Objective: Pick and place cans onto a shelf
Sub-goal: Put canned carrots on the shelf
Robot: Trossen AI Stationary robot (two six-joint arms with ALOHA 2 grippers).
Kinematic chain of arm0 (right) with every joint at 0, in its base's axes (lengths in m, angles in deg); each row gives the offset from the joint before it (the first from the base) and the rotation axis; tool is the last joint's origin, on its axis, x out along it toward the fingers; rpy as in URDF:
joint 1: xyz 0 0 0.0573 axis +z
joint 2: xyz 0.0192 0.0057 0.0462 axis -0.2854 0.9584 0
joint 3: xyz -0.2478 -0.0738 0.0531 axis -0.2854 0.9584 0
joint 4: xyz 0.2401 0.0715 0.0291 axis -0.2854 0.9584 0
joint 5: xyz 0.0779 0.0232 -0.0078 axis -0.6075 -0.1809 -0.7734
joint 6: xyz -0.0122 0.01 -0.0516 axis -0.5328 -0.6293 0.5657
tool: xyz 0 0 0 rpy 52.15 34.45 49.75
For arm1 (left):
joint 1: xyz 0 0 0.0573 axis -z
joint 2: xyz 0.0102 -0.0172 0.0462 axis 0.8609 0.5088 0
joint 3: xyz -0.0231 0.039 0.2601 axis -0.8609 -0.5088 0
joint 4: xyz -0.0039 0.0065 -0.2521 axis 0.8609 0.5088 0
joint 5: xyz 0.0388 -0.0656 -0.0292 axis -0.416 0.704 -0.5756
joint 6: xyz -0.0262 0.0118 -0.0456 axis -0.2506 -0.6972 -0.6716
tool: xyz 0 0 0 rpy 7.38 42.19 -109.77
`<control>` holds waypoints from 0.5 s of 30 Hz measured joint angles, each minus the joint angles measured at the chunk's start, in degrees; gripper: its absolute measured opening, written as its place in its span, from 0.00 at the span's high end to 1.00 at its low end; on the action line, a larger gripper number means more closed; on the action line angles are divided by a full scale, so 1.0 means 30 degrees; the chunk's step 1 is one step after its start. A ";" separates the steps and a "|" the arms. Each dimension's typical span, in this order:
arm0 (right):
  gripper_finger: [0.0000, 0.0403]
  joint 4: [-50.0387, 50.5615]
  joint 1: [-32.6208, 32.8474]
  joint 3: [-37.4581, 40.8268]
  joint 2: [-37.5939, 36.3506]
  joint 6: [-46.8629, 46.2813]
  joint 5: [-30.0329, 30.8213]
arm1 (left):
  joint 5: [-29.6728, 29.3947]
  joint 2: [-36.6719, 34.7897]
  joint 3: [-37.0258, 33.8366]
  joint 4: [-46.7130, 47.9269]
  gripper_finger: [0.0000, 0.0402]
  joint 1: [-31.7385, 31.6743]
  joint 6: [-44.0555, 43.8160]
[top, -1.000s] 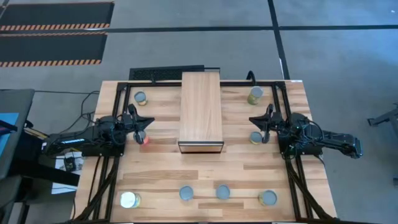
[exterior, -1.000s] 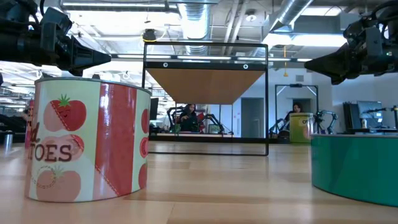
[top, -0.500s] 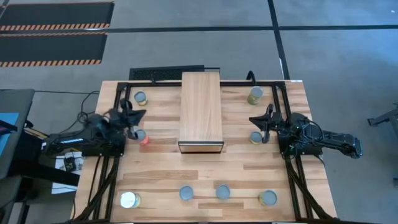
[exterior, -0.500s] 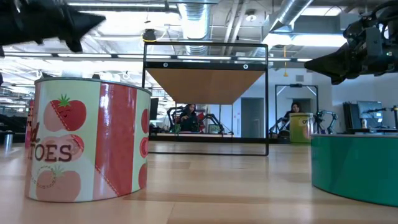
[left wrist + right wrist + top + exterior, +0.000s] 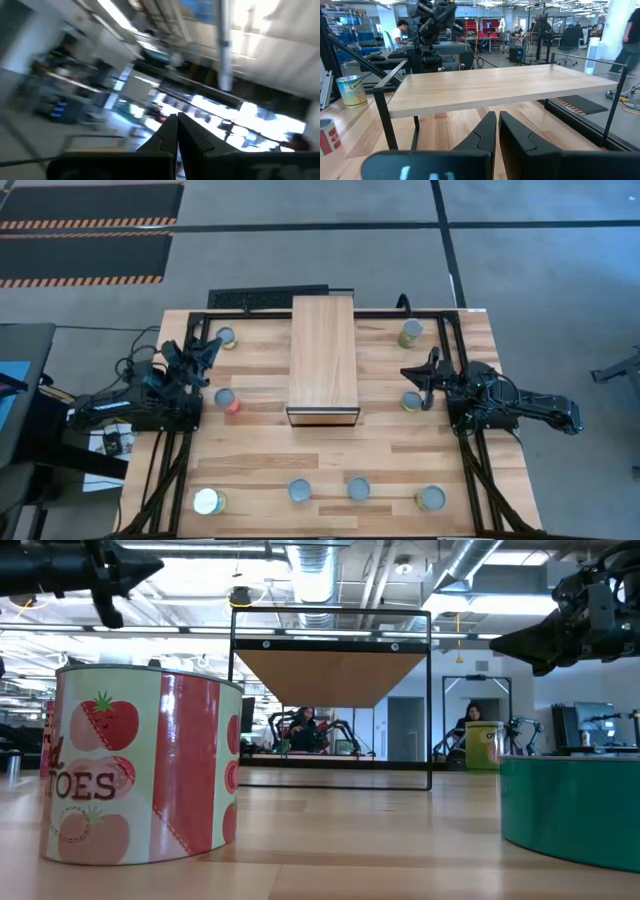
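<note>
Your left gripper (image 5: 212, 344) hangs over the left side of the table (image 5: 400, 450), its fingers pressed together on nothing and pointing toward the far left, where a green-sided can (image 5: 226, 337) stands just beyond the tips. A red-labelled can (image 5: 227, 400) stands free just nearer than that arm's wrist, between the arm and the shelf (image 5: 323, 360). In the left wrist view the two dark fingers (image 5: 170, 132) meet with no gap and only the blurred room shows past them. Your right gripper (image 5: 430, 360) hangs over the right side of the table, fingers close together with a narrow slit between them, pinching nothing; in the right wrist view the fingers (image 5: 487, 131) point across at the shelf's plank top (image 5: 490, 85). A small can (image 5: 411, 401) stands just beside the right arm on its near side, and a yellow-green can (image 5: 410, 332) stands at the far right. The shelf lies along the middle of the table with its dark hollow end toward the near side, and its top is bare. Along the near edge stand four more cans: a white-topped one (image 5: 207, 501) at the left, two grey-topped ones (image 5: 300, 491) (image 5: 359, 489) in the middle, and one (image 5: 431, 498) toward the right. In the low view a tomato can (image 5: 140, 765) and a green can (image 5: 570, 805) stand closest to the camera.
</note>
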 joint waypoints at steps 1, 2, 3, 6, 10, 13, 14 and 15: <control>0.88 0.0000 -0.0006 0.0002 0.0001 0.0005 0.0000 | -0.0632 0.0166 0.0000 0.0055 1.00 0.0000 -0.0021; 0.88 0.0000 0.0000 0.0002 -0.0005 0.0005 0.0000 | -0.1006 0.0477 0.0000 0.0014 1.00 -0.0007 -0.0081; 0.88 -0.0001 -0.0001 -0.0005 0.0001 -0.0002 0.0000 | -0.1327 0.0909 0.0013 0.0007 1.00 -0.0007 -0.0156; 0.88 0.0000 -0.0007 -0.0003 -0.0003 0.0000 0.0000 | -0.1958 0.2890 0.0703 0.1044 1.00 -0.0007 -0.0684; 0.88 0.0000 -0.0005 -0.0003 -0.0001 0.0001 0.0000 | -0.0917 0.6103 0.3257 0.4152 1.00 -0.0007 -0.1513; 0.88 -0.0007 0.0000 -0.0005 -0.0005 0.0005 0.0000 | 0.0958 0.8334 0.5880 0.7498 1.00 -0.0007 -0.2343; 0.88 0.0000 -0.0005 -0.0004 -0.0005 -0.0002 0.0000 | 0.1530 0.8964 0.6824 0.8865 1.00 -0.0001 -0.2399; 0.88 0.0000 0.0000 0.0002 -0.0005 0.0001 0.0000 | 0.1921 0.9569 0.7854 1.0387 1.00 0.0000 -0.2577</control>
